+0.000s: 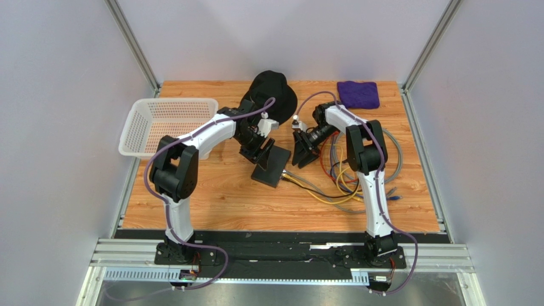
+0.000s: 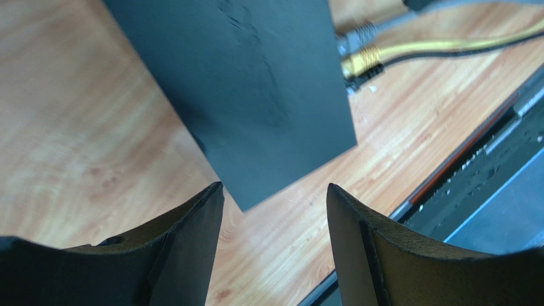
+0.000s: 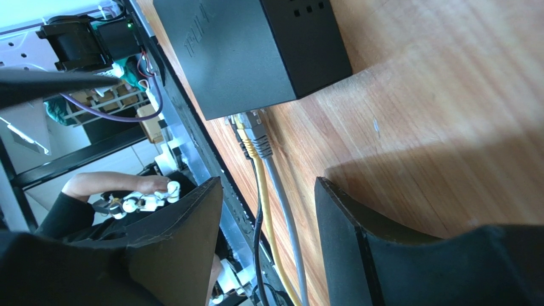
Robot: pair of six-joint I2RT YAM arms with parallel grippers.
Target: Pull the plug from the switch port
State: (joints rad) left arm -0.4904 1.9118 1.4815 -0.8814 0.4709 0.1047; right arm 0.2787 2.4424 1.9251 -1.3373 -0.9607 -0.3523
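Near the middle of the wooden table (image 1: 211, 197) lies the switch (image 1: 271, 167), a flat matte-black box, with gray and yellow plugs (image 3: 254, 135) seated in its right-hand edge. The left gripper (image 2: 274, 186) hovers over its far end, fingers spread, holding nothing. The right gripper (image 3: 268, 180) hangs just beside it, likewise spread and empty, above the cables (image 1: 345, 185). Both arms reach forward, wrists bent down. A black hat (image 1: 274, 89) lies behind.

Built of white links and black joints, left arm (image 1: 211, 135) and right arm (image 1: 375, 197) alike. Wrapped loosely by purple cables (image 1: 148, 173). Ended in matte black, wedge-shaped claw fingers (image 2: 185, 248).
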